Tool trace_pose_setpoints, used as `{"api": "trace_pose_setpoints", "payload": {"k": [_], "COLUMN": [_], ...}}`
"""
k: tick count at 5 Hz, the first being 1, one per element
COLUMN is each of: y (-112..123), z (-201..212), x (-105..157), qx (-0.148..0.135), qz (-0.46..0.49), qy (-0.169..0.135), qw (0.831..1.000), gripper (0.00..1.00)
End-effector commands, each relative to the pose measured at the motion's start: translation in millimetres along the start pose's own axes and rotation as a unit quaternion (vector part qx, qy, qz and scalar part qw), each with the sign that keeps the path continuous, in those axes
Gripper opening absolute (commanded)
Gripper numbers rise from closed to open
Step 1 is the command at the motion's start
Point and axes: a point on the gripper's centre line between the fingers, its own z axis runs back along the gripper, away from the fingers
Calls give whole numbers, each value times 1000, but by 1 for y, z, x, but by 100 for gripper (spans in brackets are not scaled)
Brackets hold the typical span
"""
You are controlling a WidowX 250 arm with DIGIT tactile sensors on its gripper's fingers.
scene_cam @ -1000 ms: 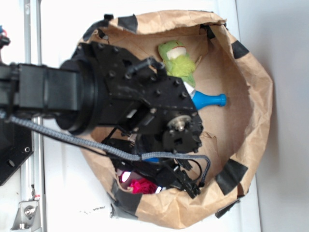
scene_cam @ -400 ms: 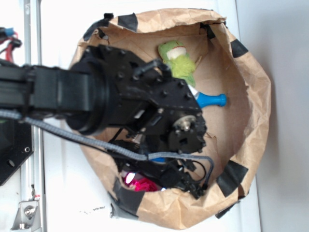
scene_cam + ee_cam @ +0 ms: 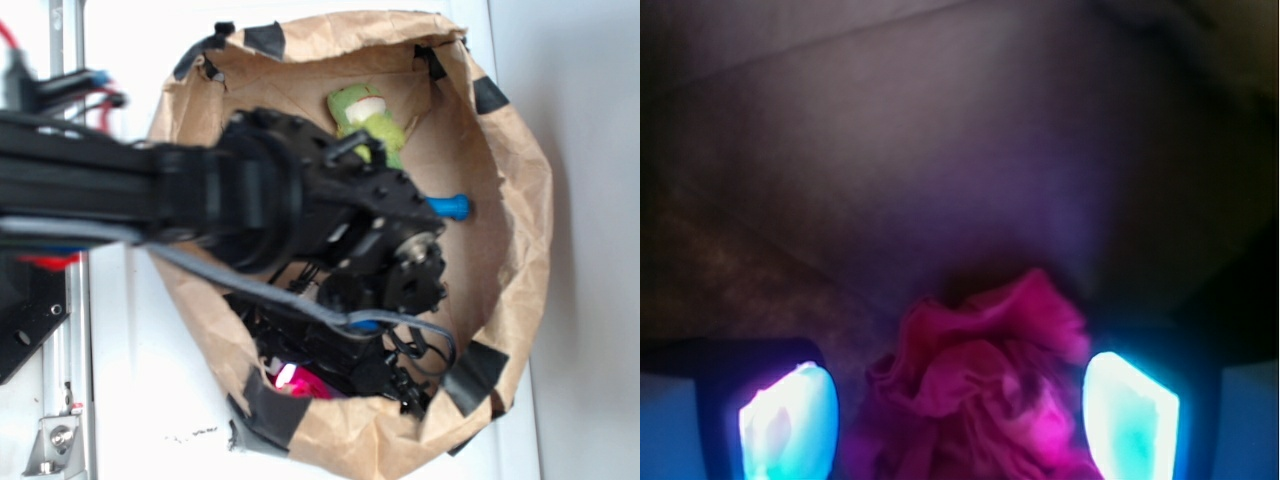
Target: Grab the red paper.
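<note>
Two glowing fingertips point(image 3: 788, 420) frame the wrist view, one at the lower left and one at the lower right, and between them sits the red paper point(image 3: 980, 390), a crumpled wad with soft folds and ridges, lying on the dim brown floor of the paper bag point(image 3: 520, 180). The hand point(image 3: 958, 415) is spread apart, its pads standing clear of the wad on both sides with nothing gripped yet. In the exterior view, going from left to right, the black arm point(image 3: 120, 190) reaches in over the white surface point(image 3: 130, 400) and dips into the bag, whose rim is patched with black tape; a sliver of the red paper point(image 3: 300, 380) shows at the bag's lower left wall, beneath the wrist; further right and up lie a green plush toy point(image 3: 362, 112) and the blue bottle point(image 3: 450, 207), well apart from the wad. The paper looks very light and soft, likely to squash rather than resist, and not fragile or slippery. A squeeze across its bulky middle should hold best, since a pinch on a loose outer fold might only tear or slip free. The bag wall is close by, so a closing pad could catch it.
</note>
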Motion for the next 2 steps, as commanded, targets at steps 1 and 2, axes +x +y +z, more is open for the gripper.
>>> {"api": "trace_pose_setpoints", "payload": {"k": [1, 2], "y": [-5, -2], "z": [-1, -3], "x": [-15, -20], "qx": [10, 24], "qz": [-57, -61], "qy": [46, 54], "qw": [997, 996], "gripper": [100, 100]}}
